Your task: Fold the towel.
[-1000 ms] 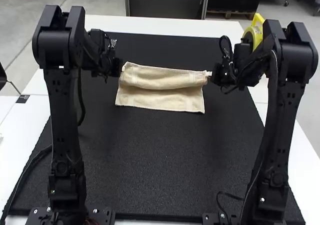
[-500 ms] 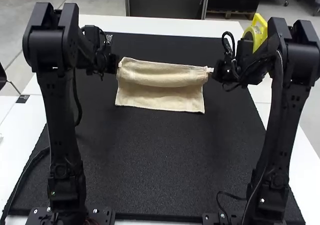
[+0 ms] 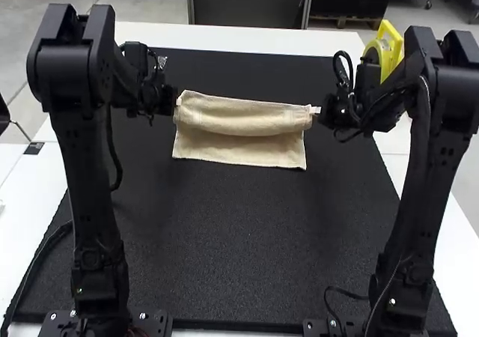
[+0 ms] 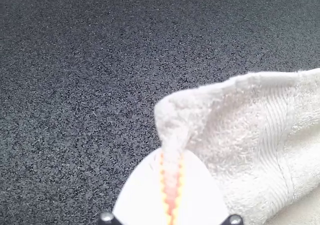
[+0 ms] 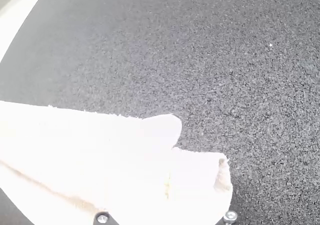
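"How far has the fold got?"

"Partway, I'd say. The towel is stretched between the left claw and the right claw, its upper part bowed into a soft roll from one to the other."

"Are both claws actually holding it?"

"Yes, by the look of it. The left claw is pinched on a corner, with cloth running up out of its tips. The right claw is clamped on the opposite end, though the glare around it hides just where finger stops and towel begins."

"And the rest of the cloth?"

"A single-looking flap comes out from under the roll, on the side of the claws nearer the arm bases. It lies fairly flat on the black mat, which covers much of the desk."

"So what's done?"

"Both ends are caught and the towel is drawn fairly straight between the claws. I can't tell whether there's an earlier fold inside that roll."

"And what's left?"

"Most likely bringing the held edge over that flap, laying it down level, then letting go at both claws and smoothing it. The edges don't meet yet, so I wouldn't call it folded. Any second fold would come after that."
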Controlling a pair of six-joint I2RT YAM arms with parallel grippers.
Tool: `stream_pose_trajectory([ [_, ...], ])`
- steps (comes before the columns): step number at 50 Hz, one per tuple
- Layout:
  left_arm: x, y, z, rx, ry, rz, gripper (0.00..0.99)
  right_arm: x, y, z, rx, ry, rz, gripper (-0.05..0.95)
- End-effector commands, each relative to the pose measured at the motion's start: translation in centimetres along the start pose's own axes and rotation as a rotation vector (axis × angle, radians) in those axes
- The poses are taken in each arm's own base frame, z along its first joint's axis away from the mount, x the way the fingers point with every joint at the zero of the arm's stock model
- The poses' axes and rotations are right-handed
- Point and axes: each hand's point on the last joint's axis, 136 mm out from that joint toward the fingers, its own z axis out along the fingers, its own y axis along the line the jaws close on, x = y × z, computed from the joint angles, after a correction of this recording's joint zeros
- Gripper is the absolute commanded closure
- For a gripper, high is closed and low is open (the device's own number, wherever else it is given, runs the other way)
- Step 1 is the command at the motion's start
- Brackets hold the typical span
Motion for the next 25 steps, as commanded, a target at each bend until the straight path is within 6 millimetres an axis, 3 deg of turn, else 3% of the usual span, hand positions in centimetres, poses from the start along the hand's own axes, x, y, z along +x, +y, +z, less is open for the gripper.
stream_pose_trajectory([
  [1, -1.0, 0.7, -1.2, -0.022, -0.032, 0.016, 0.974, -1.6, -0.1, -1.5, 0.009, -0.044, -0.011, 0.92],
  [25, -0.2, -0.2, -2.6, -0.023, -0.035, 0.018, 0.974, -0.6, 0.8, -2.9, 0.007, -0.038, -0.005, 0.92],
])
